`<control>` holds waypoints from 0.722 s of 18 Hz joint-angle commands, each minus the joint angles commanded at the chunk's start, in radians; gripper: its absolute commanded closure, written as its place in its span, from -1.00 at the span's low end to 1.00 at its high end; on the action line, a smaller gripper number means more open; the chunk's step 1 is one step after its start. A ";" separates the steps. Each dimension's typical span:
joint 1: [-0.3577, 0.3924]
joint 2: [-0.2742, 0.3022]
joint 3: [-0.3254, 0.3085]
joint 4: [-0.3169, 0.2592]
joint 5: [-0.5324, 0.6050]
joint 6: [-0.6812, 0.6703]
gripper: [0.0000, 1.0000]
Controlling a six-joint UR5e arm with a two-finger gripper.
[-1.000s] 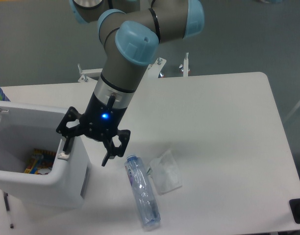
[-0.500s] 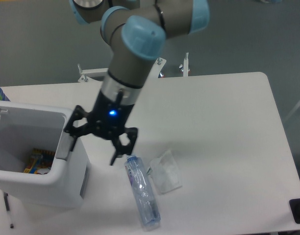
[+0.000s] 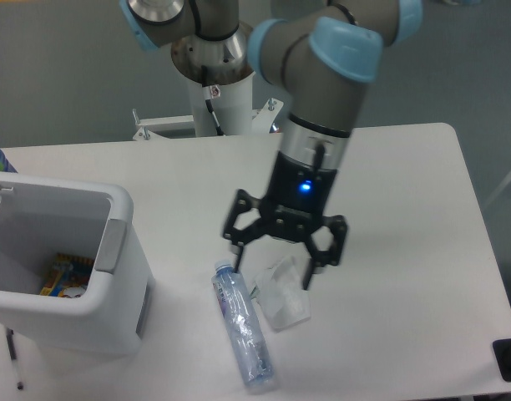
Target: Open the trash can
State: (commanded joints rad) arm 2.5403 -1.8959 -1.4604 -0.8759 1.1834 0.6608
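Hanging over the middle of the white table (image 3: 389, 175), the gripper (image 3: 272, 274) has its two black fingers spread wide with nothing between them, a blue light glowing on the wrist just above. It's pointing down at the stuff lying on the tabletop: a clear plastic bottle (image 3: 242, 327) on its side, cap end toward the gripper, and a crumpled clear plastic cup or wrapper (image 3: 282, 294) right beside it. Honestly can't tell which, it's see-through and kind of squashed. One fingertip looks just above that crumpled piece, but it's actually well clear of it, high over the table.

The trash can (image 3: 63, 259) sits well off to the side, at the table's left edge in the picture, nowhere near the gripper. Its top is open, so you can see straight down inside, where some colourful packaging (image 3: 62, 277) lies at the bottom. The grey push tab (image 3: 111, 245) shows on the rim facing the bottle.
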 joint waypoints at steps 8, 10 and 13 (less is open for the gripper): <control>0.146 -0.141 0.054 -0.101 0.251 0.509 -1.00; 0.150 -0.143 0.089 -0.190 0.257 0.549 -1.00; 0.138 -0.160 0.136 -0.278 0.353 0.562 -1.00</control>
State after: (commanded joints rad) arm 2.6784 -2.0555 -1.3239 -1.1534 1.5367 1.2226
